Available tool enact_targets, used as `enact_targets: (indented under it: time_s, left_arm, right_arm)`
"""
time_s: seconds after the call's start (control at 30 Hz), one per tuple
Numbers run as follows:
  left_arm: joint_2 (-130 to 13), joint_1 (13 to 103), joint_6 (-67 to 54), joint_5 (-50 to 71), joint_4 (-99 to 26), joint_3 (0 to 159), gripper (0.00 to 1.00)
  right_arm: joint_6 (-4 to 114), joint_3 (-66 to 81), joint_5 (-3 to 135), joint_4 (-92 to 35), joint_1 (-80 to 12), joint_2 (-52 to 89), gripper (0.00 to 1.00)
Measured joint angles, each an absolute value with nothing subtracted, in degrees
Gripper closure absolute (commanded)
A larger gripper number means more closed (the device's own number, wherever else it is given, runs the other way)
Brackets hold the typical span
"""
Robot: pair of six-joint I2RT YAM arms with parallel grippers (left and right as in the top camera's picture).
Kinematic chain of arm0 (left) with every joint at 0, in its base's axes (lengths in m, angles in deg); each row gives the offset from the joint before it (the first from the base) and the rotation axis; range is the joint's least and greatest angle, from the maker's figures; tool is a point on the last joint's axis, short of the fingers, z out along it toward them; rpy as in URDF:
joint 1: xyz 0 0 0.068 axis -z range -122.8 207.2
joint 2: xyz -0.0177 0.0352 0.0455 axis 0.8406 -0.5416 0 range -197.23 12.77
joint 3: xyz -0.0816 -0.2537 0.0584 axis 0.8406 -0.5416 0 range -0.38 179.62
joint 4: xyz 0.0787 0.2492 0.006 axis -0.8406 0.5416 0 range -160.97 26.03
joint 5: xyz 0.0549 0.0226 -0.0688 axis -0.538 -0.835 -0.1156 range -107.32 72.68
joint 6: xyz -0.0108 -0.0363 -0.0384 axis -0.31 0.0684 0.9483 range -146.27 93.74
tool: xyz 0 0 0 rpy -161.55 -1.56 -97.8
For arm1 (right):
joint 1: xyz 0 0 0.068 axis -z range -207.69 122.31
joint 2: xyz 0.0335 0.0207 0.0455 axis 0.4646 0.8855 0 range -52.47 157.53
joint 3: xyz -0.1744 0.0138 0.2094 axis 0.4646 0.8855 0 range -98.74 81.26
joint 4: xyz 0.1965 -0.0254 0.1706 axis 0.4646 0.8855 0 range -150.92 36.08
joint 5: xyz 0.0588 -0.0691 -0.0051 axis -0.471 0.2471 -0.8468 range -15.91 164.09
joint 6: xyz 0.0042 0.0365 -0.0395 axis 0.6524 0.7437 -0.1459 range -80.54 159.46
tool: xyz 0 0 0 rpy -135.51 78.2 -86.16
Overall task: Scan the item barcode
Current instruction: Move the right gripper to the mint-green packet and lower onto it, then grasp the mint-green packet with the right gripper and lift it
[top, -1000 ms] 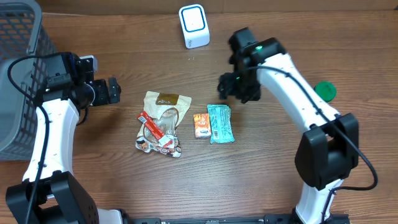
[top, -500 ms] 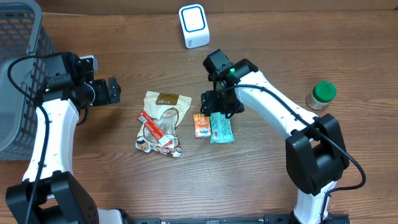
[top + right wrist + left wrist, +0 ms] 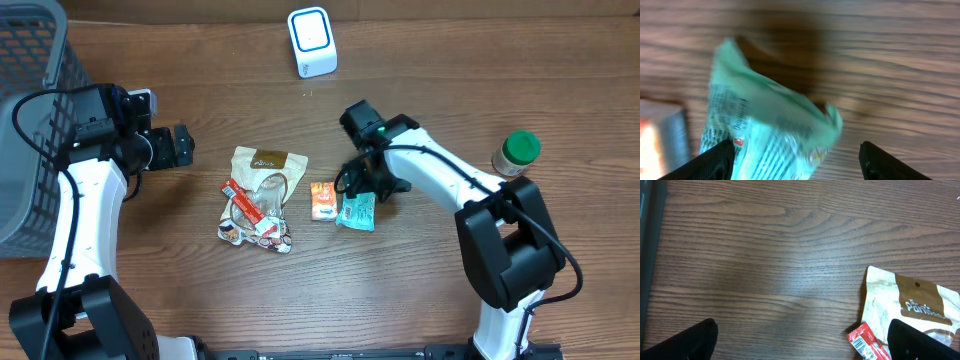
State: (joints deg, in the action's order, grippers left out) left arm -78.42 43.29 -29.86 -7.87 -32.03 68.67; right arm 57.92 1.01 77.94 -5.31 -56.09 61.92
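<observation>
**Taking Up the Packet for Scanning: Grip and Clearances**

The right gripper point(image 3: 795, 156) stands with its jaws apart, straddling the teal packet point(image 3: 767, 127); whether either finger touches the film cannot be told. The packet lies on the table point(image 3: 420, 290) at mid-workspace, directly under this gripper, with one end crumpled and raised off the wood.

1. Judged procedure: lower until both fingers bracket the packet's body, not the raised end, then close across its narrow width. The film is soft, so a grip on the loose end would probably fold or slip.
2. Printed bars show on the packet's left part in the right wrist view. Keep that area uncovered by the fingers.
3. The orange packet point(image 3: 323, 201) lies just beside the teal one, on the side towards the left arm. Closing off-centre risks catching it too.

Clearances: the scanner point(image 3: 312, 41) stands at the far edge, with bare wood between. The jar point(image 3: 517, 152) stands well apart, on the outer side of the right arm. The left gripper point(image 3: 178, 147), jaws apart and empty, hovers near the brown pouch point(image 3: 262, 175), outside the lift path.
</observation>
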Motion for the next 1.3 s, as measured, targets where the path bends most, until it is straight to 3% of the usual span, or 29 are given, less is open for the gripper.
enact_targets:
  time_s: [0.33, 0.63, 0.7, 0.77, 0.97, 1.1, 1.3]
  left_arm:
    - [-78.42, 43.29, -29.86, -7.87, -32.03, 68.67, 0.00]
    - [-78.42, 43.29, -29.86, -7.87, -32.03, 68.67, 0.01]
    - [-78.42, 43.29, -29.86, -7.87, -32.01, 68.67, 0.00]
    - [-78.42, 43.29, -29.86, -7.89, -32.03, 68.67, 0.01]
    - [-78.42, 43.29, -29.86, -7.87, -32.01, 68.67, 0.00]
    - [-78.42, 43.29, -29.86, -7.87, -32.03, 68.67, 0.00]
    - [-78.42, 43.29, -29.86, -7.87, -32.01, 68.67, 0.00]
  right_arm:
    - [59.84, 1.01, 79.17, -3.34, -47.15, 61.92, 0.20]
    - [59.10, -0.21, 78.29, -0.65, -46.14, 61.92, 0.17]
    - [58.93, -2.57, 76.98, 3.13, -46.08, 61.92, 0.13]
    - [58.88, -5.83, 75.17, 5.86, -45.88, 61.78, 0.00]
    - [58.86, -8.04, 66.49, 8.22, -42.78, 59.75, 0.00]
    - [59.01, -5.50, 62.80, 7.24, -40.22, 59.62, 0.14]
    - [59.12, 5.21, 60.52, -0.50, -40.16, 59.45, 0.21]
